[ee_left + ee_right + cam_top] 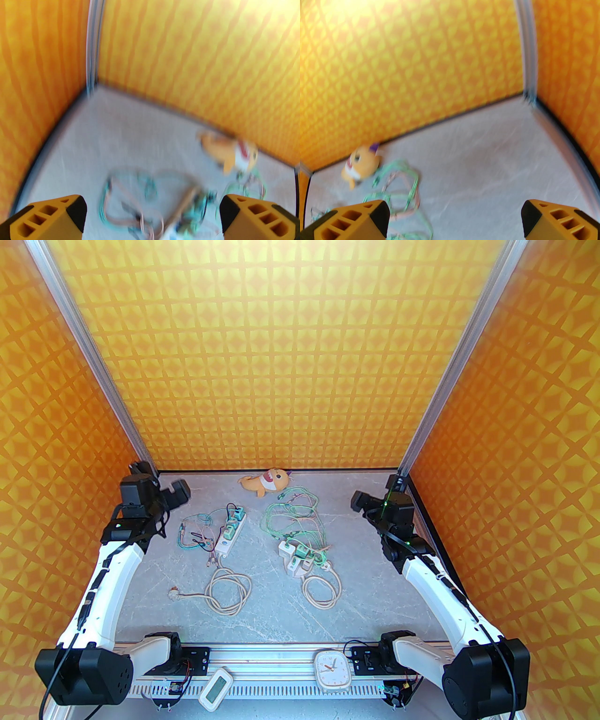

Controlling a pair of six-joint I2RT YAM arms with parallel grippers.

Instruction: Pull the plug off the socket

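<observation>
A white power strip (229, 534) lies left of centre on the grey table, with teal plugs (237, 513) pushed into it and thin cables beside it. A second white strip (294, 560) with green plugs (304, 551) lies right of centre under a tangle of green cables (290, 514). My left gripper (179, 491) hovers at the back left, apart from the left strip. In the blurred left wrist view its yellow fingers (48, 218) stand open, with the strip (187, 211) low between them. My right gripper (357, 500) hovers at the back right, and its fingers (352, 220) are open above bare table.
An orange plush toy (264, 481) lies against the back wall. Beige cords coil in front of each strip (227, 591). A white clock (332, 669) and a small white device (215, 687) rest on the front rail. Orange walls enclose the table on three sides.
</observation>
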